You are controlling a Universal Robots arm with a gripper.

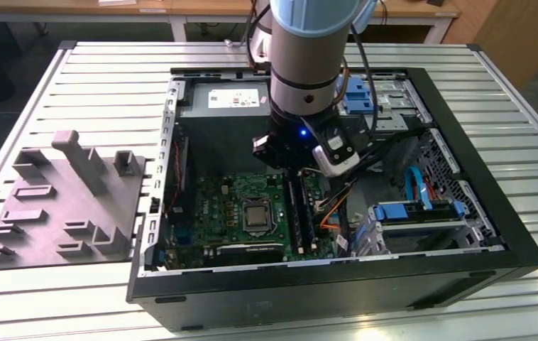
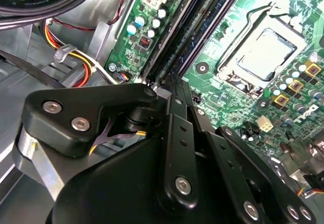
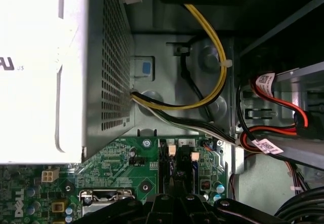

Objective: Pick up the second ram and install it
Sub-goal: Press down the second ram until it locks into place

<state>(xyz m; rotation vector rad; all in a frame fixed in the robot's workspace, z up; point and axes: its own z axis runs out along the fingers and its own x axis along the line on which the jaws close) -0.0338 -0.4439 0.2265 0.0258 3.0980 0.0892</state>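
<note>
**Labels present, print too small to read**

In the exterior view, a white label (image 1: 238, 98) lies on the power supply (image 1: 214, 106), at 12 o'clock from the motherboard (image 1: 235, 206). Its print is illegible. In the first wrist view, 2 white tags (image 3: 266, 146) on red cables (image 3: 298, 113) carry tiny, unreadable print.

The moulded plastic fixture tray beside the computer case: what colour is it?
Grey, clearest in the exterior view.

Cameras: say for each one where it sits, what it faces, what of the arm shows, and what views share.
Exterior view: off the arm, above, facing the open black computer case and grey moulded fixture tray; silver arm shows.
Second wrist view: on the wrist, facing the green motherboard; black gripper links show.
First wrist view: on the wrist, facing the perforated metal box and yellow cables.
All three share the motherboard's memory slots.
</note>
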